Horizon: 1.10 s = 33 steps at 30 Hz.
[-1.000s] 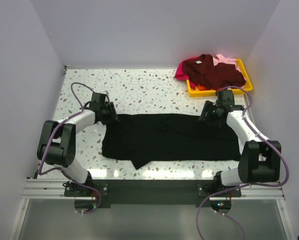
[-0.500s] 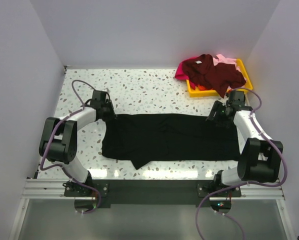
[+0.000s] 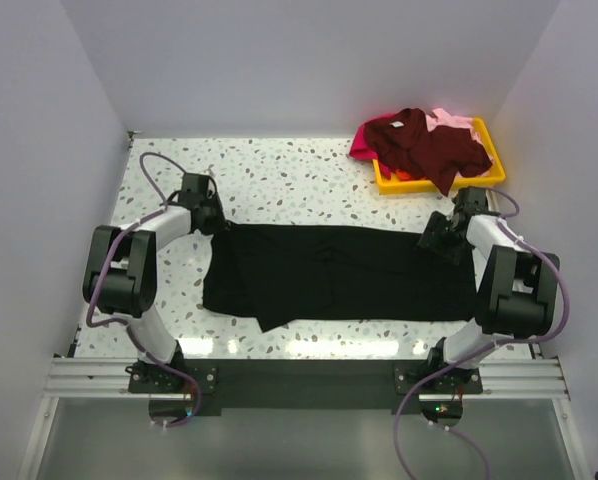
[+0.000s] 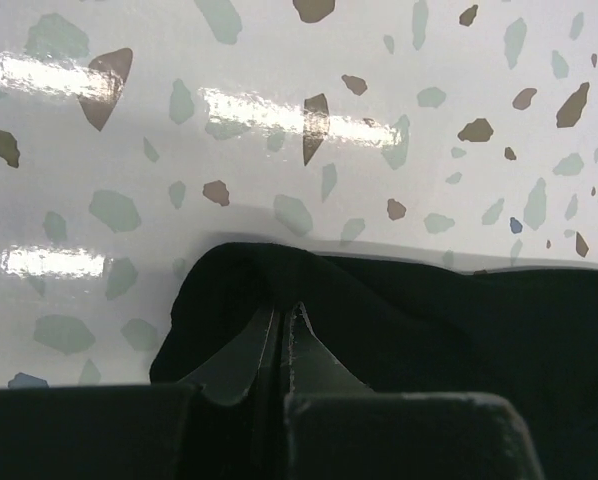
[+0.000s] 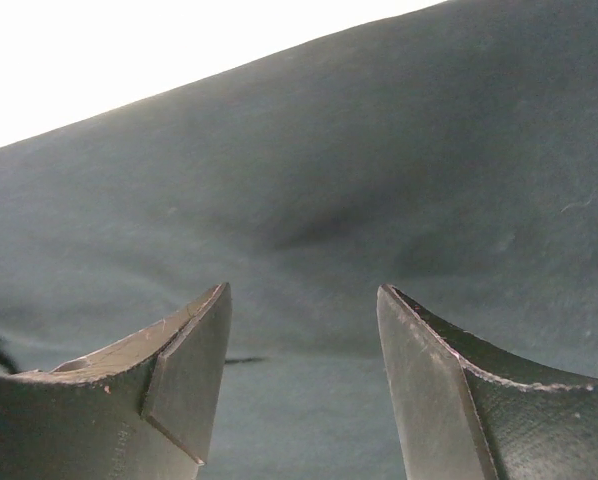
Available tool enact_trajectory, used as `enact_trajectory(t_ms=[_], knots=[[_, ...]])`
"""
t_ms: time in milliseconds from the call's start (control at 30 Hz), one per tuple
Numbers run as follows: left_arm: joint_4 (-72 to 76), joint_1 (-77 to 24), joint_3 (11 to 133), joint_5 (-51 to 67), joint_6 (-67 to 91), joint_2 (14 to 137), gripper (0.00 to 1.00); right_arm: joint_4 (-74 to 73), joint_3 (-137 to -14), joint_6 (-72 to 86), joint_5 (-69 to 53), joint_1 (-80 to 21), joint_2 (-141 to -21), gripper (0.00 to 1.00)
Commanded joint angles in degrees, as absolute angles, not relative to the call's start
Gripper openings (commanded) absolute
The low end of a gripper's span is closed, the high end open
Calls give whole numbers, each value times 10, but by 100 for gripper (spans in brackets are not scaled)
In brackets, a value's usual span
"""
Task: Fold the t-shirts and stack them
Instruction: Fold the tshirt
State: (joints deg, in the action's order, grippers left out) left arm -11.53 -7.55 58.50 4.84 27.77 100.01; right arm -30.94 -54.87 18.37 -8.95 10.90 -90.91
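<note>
At the near edge of the speckled terrazzo table [image 3: 279, 180], the two arms rose from their bases and reached away toward the far side. Just beyond the bases, the black t-shirt [image 3: 339, 275] lay spread flat across the middle of the table, its long side running left to right, with a small flap of cloth sticking out toward the near edge at its left part. The left arm [image 3: 159, 232] bent round to the shirt's far left corner, where the left gripper [image 3: 211, 218] sat low on the cloth. In the left wrist view the left gripper [image 4: 284, 315] was clenched, its jaws pressed together on a raised fold of the black cloth, which bunched up in a hump around them against the glossy tabletop. The right arm [image 3: 499, 245] reached to the shirt's far right corner, and the right gripper [image 3: 439, 238] sat over the cloth there. In the right wrist view the right gripper [image 5: 304, 300] was released, its two dark fingers [image 5: 184, 365] standing well apart with bare black cloth between them and nothing held. Farther off, at the far right corner of the table, the yellow plastic tray [image 3: 495, 160] held the other shirts in a loose heap: the dark maroon t-shirt [image 3: 424, 145] on top and spilling over the rim, the magenta t-shirt [image 3: 364, 148] showing at its left, and the pale pink t-shirt [image 3: 454, 120] at the far side.
</note>
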Motion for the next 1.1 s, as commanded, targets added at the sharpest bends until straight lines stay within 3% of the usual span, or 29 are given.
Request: enact_trajectory(t_ms=[0, 433, 667, 767, 800, 867, 900, 1000, 1067], knots=[[-94, -62, 614, 40, 259, 1011, 0, -286, -566, 185, -82, 120, -931, 64], [-94, -41, 657, 47, 237, 1061, 0, -281, -604, 185, -41, 151, -1019, 64], [-90, -41, 673, 60, 237, 1074, 0, -298, -618, 174, -44, 152, -1001, 65], [-100, -41, 695, 51, 236, 1076, 11, -315, -628, 167, -41, 152, -972, 66], [-105, -41, 711, 48, 236, 1077, 24, -325, -630, 164, -40, 151, -962, 66], [-119, -42, 727, 47, 236, 1077, 37, -332, -641, 163, -43, 151, -933, 68], [-122, -42, 739, 43, 238, 1076, 51, -343, -643, 161, -48, 151, -925, 68], [-136, -47, 748, 26, 241, 1062, 71, -359, -652, 155, -57, 150, -891, 74], [-151, -53, 746, 12, 245, 1050, 77, -364, -651, 151, -58, 148, -882, 75]])
